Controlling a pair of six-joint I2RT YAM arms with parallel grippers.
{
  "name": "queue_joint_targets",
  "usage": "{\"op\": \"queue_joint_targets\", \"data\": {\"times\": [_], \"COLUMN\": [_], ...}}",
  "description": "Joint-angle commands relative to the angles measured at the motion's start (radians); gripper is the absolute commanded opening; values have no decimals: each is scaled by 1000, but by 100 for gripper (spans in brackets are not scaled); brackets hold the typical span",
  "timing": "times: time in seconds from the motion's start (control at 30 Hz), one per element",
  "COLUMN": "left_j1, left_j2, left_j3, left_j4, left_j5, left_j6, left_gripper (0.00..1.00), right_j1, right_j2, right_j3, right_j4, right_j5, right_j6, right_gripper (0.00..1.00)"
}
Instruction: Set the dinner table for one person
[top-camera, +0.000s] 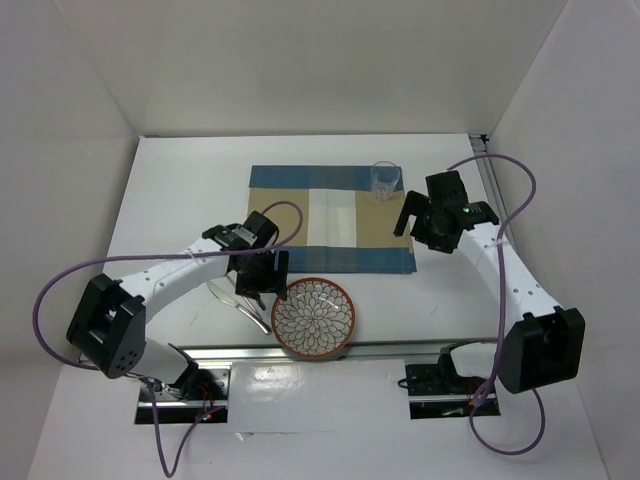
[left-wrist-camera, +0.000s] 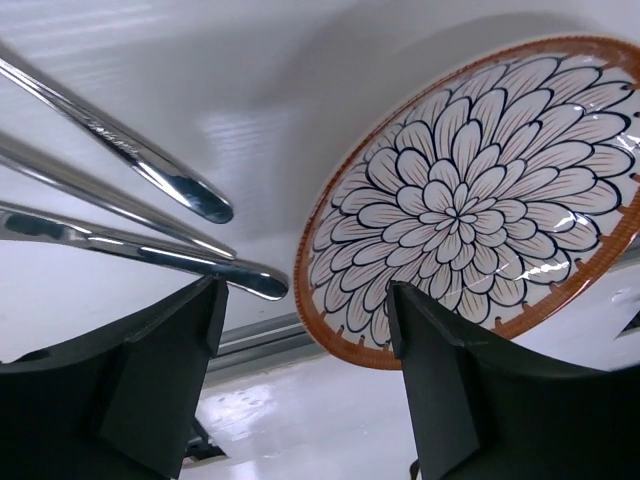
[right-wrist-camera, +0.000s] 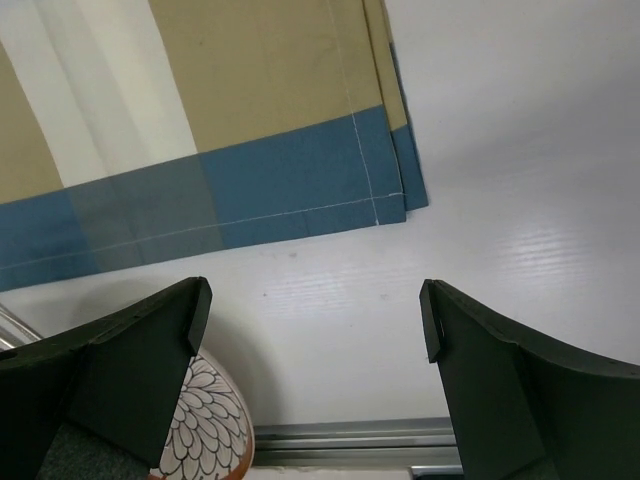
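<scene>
Hovering low with its jaws spread and nothing between them, the left pincer (left-wrist-camera: 305, 300) hung over the counter (top-camera: 180, 190), in the gap between the left rim of the plate (left-wrist-camera: 480, 200) and the tips of the cutlery (left-wrist-camera: 150, 210). The right pincer (right-wrist-camera: 315, 300) was likewise spread and empty, above bare counter just off the near right corner of the placemat (right-wrist-camera: 250, 100). The counter itself, the white top beneath both arms, carried everything, with its metal rail (top-camera: 380, 350) along the near edge.

The plate sat off the placemat, close to the rail. A grip on its rim would probably be shallow, and the glossy surface could let it slip or tip once raised. A sideways nudge could instead shove it against the rail. The cutlery lay fanned and close together just beside the left jaws, so a careless descent might scatter the pieces or catch two at once. Thin metal lying flat on a hard top could also skate away from closing fingers.

The glass (top-camera: 384, 180) stood on the far right corner of the placemat, near the right pincer, and a wide swing there could topple it. Sliding the plate onto the cloth might ruck its edge and disturb the glass
</scene>
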Motion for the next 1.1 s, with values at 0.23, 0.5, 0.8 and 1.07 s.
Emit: {"op": "queue_joint_targets", "data": {"times": [0.23,0.5,0.8,1.07], "left_j1": [-22,-22,-22,-22], "left_j2": [47,122,102,111], "left_j3": [-125,-143,-131,-60], "left_j4": [236,311,322,241], "left_j5": [109,168,158,200], "left_j6": [-69,-39,-13,46], "left_gripper": [75,61,17,0], "right_j1": [14,14,14,14], "right_j2": [-56,-56,-56,-56], "right_j3": [23,23,44,44], "right_j4": [-16,-25,-43,-53], "right_j5": [24,47,68,68], "right_j6": [0,0,0,0], "right_gripper": [99,99,99,99]}}
